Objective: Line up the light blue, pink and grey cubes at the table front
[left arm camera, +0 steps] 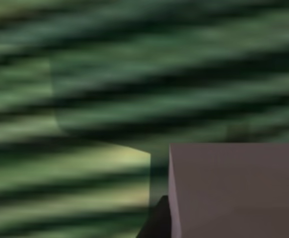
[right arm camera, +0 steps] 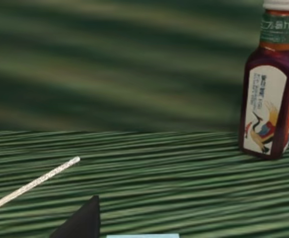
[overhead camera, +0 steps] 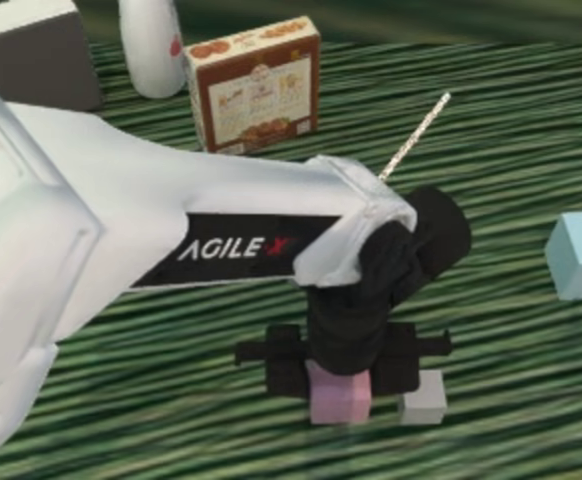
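Left arm reaches across, left gripper (overhead camera: pixel 339 385) pointing down, low; right arm unseen.

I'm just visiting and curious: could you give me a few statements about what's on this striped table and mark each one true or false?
1. The left arm's claw is down at the matte pink cube. True.
2. The small light grey cube is stacked on the pink cube. False: it sits beside it on the green striped table.
3. The pale blue cube lies at the table's right side. True.
4. The brown-and-white biscuit box lies flat at the front. False: it stands at the back.
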Tool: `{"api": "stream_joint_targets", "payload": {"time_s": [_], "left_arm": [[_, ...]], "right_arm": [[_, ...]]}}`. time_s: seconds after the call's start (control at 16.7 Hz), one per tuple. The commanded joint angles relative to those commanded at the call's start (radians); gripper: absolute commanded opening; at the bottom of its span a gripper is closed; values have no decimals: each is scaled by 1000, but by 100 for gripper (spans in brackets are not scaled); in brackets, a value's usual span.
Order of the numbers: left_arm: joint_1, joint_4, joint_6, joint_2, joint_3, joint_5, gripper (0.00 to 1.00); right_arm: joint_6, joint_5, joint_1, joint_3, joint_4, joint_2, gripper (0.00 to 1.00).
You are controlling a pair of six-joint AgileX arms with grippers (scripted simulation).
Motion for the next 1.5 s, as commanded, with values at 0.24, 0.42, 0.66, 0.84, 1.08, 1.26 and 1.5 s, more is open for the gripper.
{"api": "stream_joint_targets", "payload": {"time_s": [0.24, 0.42, 0.66, 0.84, 1.08, 1.26, 1.5], "left_arm": [[0, 0, 0, 0, 0, 0, 23], [0, 0, 0, 0, 0, 0, 45], [0, 0, 0, 0, 0, 0, 75], [0, 0, 0, 0, 0, 0, 98], [0, 0, 0, 0, 0, 0, 100], [0, 0, 0, 0, 0, 0, 100], [-1, -17, 0, -7, 16, 1, 100]], "right_arm": [[0, 0, 0, 0, 0, 0, 100], [0, 0, 0, 0, 0, 0, 100], [0, 0, 0, 0, 0, 0, 100], [0, 0, 0, 0, 0, 0, 100], [0, 0, 0, 0, 0, 0, 100], [0, 0, 0, 0, 0, 0, 100], [0, 0, 0, 0, 0, 0, 100]]}}
